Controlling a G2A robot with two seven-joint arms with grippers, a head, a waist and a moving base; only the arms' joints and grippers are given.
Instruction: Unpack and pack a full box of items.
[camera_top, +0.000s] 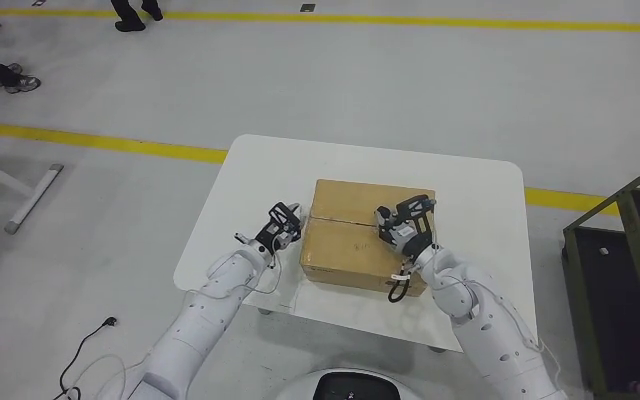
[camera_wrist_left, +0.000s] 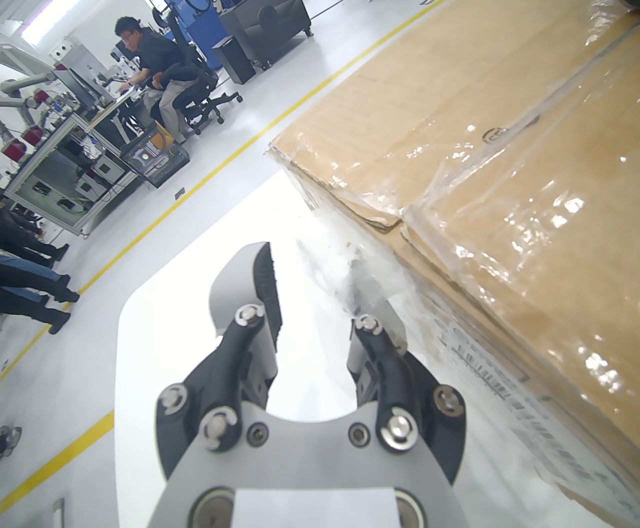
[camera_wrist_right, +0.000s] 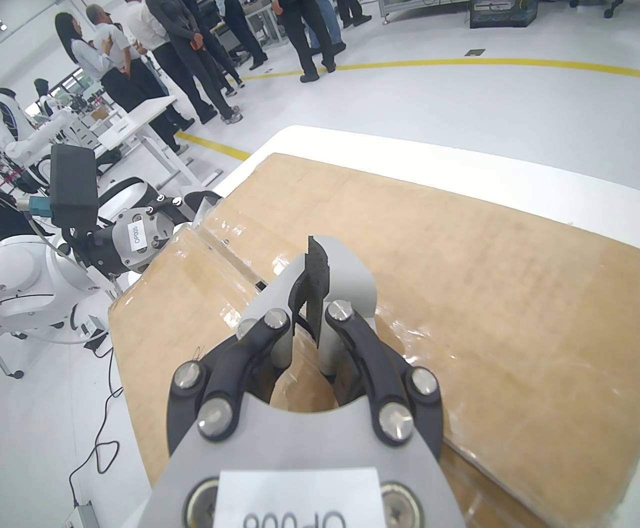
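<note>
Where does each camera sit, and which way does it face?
Top view: high on the robot, looking down at the white table and closed cardboard box; left gripper and right gripper show.
Left wrist view: behind the open left gripper, facing the box's taped side.
Right wrist view: behind the shut right gripper, looking across the box top toward the left gripper.
All three share the box.

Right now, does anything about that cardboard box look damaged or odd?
Slightly. The clear tape along the cardboard box seam is wrinkled and lifting where it folds over one end, and the flap corners there look frayed. The box is otherwise closed.
</note>
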